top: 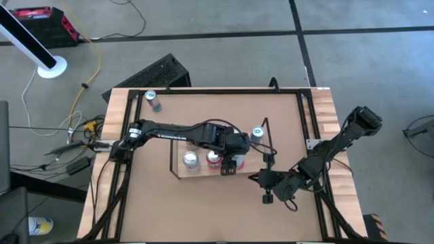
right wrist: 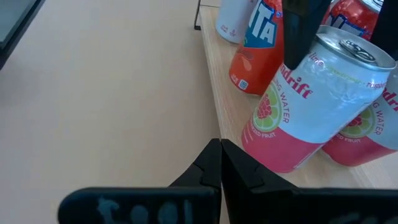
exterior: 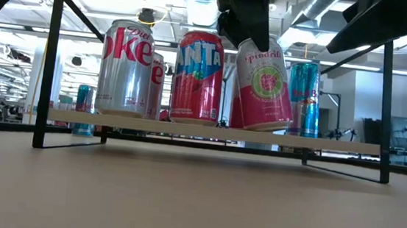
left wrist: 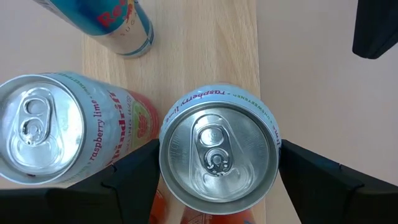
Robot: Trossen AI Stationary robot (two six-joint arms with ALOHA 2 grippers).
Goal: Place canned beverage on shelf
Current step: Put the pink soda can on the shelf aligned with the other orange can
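Note:
The shelf [exterior: 187, 132] is a light-wood board with black wire uprights, and it also shows in the high view [top: 252, 154]. On it stand a Diet Coke can [exterior: 126, 67], a Fanta can [exterior: 198, 76], a blue can [exterior: 304, 99] and others behind them. My left gripper [top: 230, 166] is above the board's near edge, shut on a pink-and-white Spindrift can [exterior: 263, 86]. A second Spindrift can [left wrist: 40, 127] stands beside it. My right gripper [right wrist: 221, 152] is shut and empty over the table, just in front of the shelf's right end. My left gripper pinches the Spindrift can's upper wall just under the top rim [left wrist: 166, 163], one finger [left wrist: 134, 177] on each side. The fingers come from above, pointing down. The can is tilted, and its base [right wrist: 273, 165] is at the board's near edge. Whether it rests there, I cannot tell.
A lone blue can [top: 152, 100] stands on the table at the far left. Black rails [top: 306, 115] frame the brown tabletop. The shelf's wire uprights [exterior: 48, 71] rise at both short ends. Bare tabletop [top: 203, 210] lies between the shelf and the near edge.

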